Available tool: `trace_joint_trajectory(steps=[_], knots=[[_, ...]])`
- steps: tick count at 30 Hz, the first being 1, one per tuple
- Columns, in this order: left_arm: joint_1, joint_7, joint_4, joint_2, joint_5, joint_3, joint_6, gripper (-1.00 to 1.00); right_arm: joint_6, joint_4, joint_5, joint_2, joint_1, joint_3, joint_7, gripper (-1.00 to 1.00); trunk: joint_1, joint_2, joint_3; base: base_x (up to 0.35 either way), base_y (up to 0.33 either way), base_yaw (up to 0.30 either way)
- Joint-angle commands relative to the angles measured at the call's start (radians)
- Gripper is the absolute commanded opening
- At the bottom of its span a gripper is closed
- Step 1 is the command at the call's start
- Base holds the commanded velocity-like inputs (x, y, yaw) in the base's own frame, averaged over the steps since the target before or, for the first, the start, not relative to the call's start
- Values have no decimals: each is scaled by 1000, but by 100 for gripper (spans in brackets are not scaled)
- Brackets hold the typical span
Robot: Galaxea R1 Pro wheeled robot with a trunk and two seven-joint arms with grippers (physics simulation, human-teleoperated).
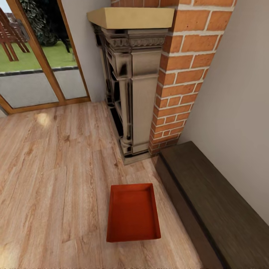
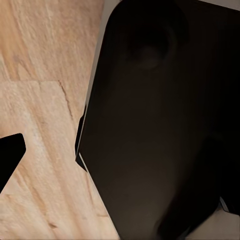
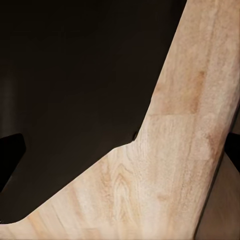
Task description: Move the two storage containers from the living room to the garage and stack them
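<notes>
Room: living room, light wood plank floor (image 1: 48, 175) across the left and centre of the head view.
Wall: plain pale wall (image 1: 239, 101) down the right side of the frame.
Glass door: wood-framed door (image 1: 37, 56) in the upper left, with grass and garden furniture behind the panes.
Fireplace: red brick column (image 1: 183, 71) at upper centre-right, with a carved grey surround (image 1: 134, 93) against its left side and a tan mantel (image 1: 130, 16) on top.
Cabinet: dark low cabinet (image 1: 216, 209) running from mid-right to the lower right corner, against the wall and just beside the foot of the brick.
Bin: one orange-red bin (image 1: 133, 213) at lower centre, flat on the planks, open side up, nothing inside; it lies near the cabinet's left edge without touching it and in front of the fireplace base.
Left wrist view: a large black robot part (image 2: 160, 125) covers the right and centre, planks (image 2: 40, 100) behind it; a dark tip at the left edge.
Right wrist view: a black body (image 3: 75, 90) fills the upper left, planks (image 3: 165, 170) lower right.
Grippers: the fingers are spread on both arms.
</notes>
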Motion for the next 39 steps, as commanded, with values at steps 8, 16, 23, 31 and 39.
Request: trace_joint_trajectory(steps=[8,16,23,31,39], knots=[[0,3,-1,0,8,-9,1,100,-4,3,11,1,-1,3,-7,100,0,0,-12,0,0,0],[0,3,-1,0,8,-9,1,100,-5,3,9,2,-1,3,-7,100,0,0,-13,0,0,0],[0,3,-1,0,8,-9,1,100,-4,3,7,3,-1,3,-9,100,0,0,-13,0,0,0],[0,3,-1,0,8,-9,1,100,-4,3,5,5,-1,-1,-9,100,0,0,-13,0,0,0],[0,3,-1,0,8,-9,1,100,-4,3,7,5,-1,1,-8,100,0,0,-13,0,0,0]])
